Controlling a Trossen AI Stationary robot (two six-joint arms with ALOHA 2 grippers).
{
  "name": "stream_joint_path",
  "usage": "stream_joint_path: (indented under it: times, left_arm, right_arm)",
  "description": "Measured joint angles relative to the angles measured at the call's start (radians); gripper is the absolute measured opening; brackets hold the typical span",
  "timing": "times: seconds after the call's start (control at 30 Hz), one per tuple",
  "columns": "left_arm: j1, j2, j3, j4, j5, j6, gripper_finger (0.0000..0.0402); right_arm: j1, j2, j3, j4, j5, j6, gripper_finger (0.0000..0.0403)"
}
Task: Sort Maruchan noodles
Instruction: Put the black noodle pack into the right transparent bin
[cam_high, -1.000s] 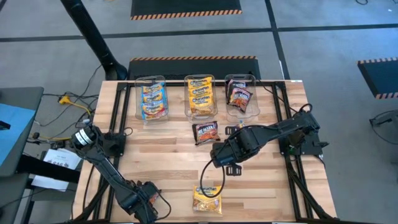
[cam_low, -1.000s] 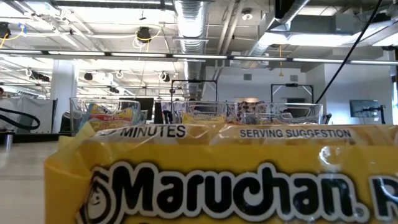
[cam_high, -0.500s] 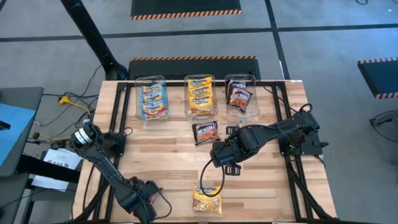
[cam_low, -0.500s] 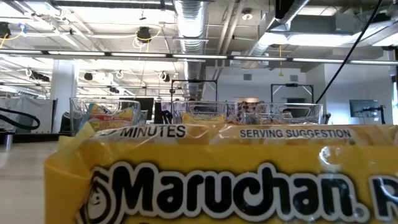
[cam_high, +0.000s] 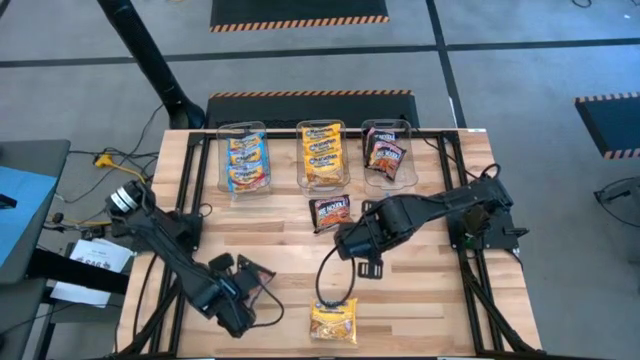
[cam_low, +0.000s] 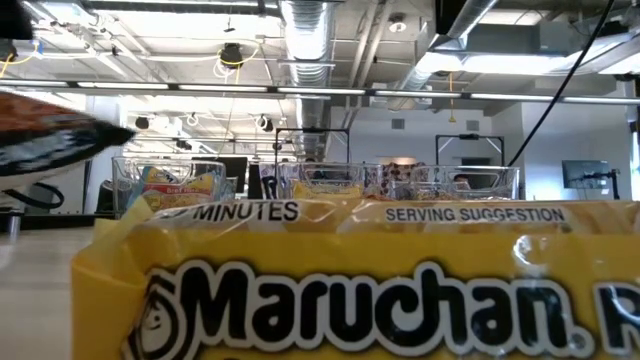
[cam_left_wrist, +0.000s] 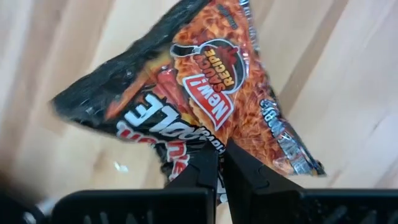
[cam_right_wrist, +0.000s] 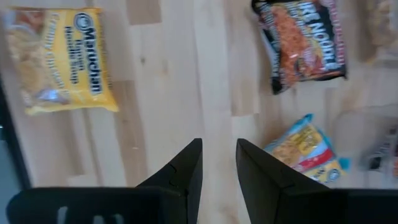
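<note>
With my left gripper (cam_left_wrist: 219, 163) clenched on the edge of a black-red packet (cam_left_wrist: 205, 106), clear of the bench near its front left corner, I should carry it up toward the middle and hand it to my right gripper. Right gripper (cam_right_wrist: 217, 163) hovers nearby, jaws apart, empty.

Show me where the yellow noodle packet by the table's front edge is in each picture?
High view: yellow packet, near the front edge, middle.
Low view: fills the bottom.
Left wrist view: not in it.
Right wrist view: lying flat, label up.
Shared landmark: loose black-red packet.
</note>
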Motion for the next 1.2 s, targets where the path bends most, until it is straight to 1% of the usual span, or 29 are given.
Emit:
stream_joint_path:
  times: [0.27,0.43,0.5,0.6,0.67,0.77,0.9,1.03,1.1,1.2]
  left_arm:
    - [0.068,-0.072,0.002,-0.037,-0.13,0.207,0.0]
    - [0.097,-0.121,0.002,-0.077,-0.185,0.323,0.0]
    - [0.11,-0.142,0.002,-0.078,-0.212,0.37,0.0]
    - [0.134,-0.162,0.003,-0.078,-0.243,0.443,0.0]
    - [0.147,-0.171,0.003,-0.078,-0.26,0.494,0.0]
    - [0.165,-0.183,0.004,-0.075,-0.284,0.562,0.0]
    - [0.181,-0.188,0.004,-0.032,-0.317,0.649,0.0]
    - [0.184,-0.188,0.004,0.04,-0.344,0.735,0.0]
    - [0.184,-0.188,0.004,0.079,-0.361,0.776,0.0]
    - [0.185,-0.188,0.004,0.131,-0.42,0.836,0.0]
  right_arm:
    - [-0.038,0.0,0.0,0.08,-0.159,-0.013,0.0123]
    - [-0.044,0.0,0.0,0.12,-0.191,-0.025,0.0128]
    - [-0.047,0.0,0.0,0.149,-0.196,-0.025,0.0137]
    - [-0.055,0.0,0.0,0.211,-0.24,-0.015,0.0158]
    - [-0.062,0.0,0.0,0.265,-0.264,0.009,0.0175]
    - [-0.073,0.0,0.0,0.347,-0.27,0.05,0.0199]
    - [-0.098,0.0,0.0,0.415,-0.271,0.118,0.022]
    - [-0.124,0.0,0.0,0.47,-0.271,0.172,0.0224]
    - [-0.136,0.0,0.0,0.491,-0.293,0.19,0.0224]
    - [-0.151,0.0,0.0,0.516,-0.333,0.223,0.0224]
